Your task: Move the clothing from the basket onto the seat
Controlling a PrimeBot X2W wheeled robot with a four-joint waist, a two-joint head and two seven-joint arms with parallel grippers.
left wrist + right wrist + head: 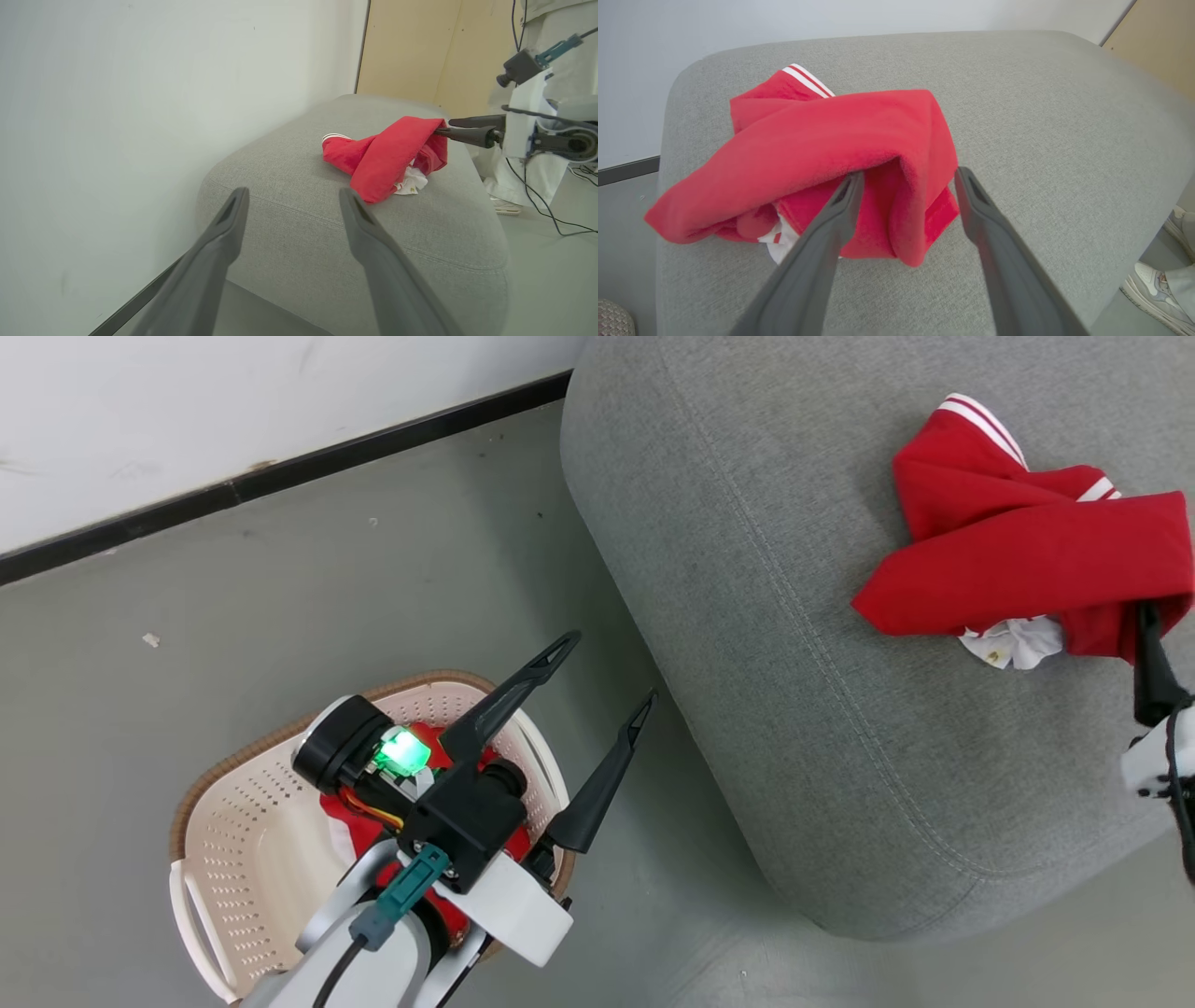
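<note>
The grey floor (pixel 327 569) fills the left half of the head view, and a white wall (pixel 187 401) with a dark baseboard crosses the upper left. The seat (pixel 840 709), a big grey upholstered block with rounded corners and stitched seams, takes up the right half of that view.

The basket (pixel 233 840) stands on the floor at the lower left, cream with perforated walls and a brown rim, well apart from the seat's near corner. The pale left arm hangs over it and hides much of its inside.

One red garment (pixel 1018 560) lies crumpled on the seat at the upper right, with white stripes at its top edge and a bit of white fabric poking out beneath. More red clothing (pixel 338 810) shows inside the basket around the arm. It looks like a single piece, though too much is covered to be sure.

The left hand (pixel 609 667) hovers above the basket's right rim and the floor beside it, its two dark fingers spread wide with nothing between them, pointing toward the upper right.

The right hand (pixel 909 176) is at the garment on the seat, fingers apart. One finger is tucked under a red fold, and loose cloth hangs between the two without being pinched.

A person's pale shoe (pixel 1153 284) shows at the lower right of the right wrist view.
</note>
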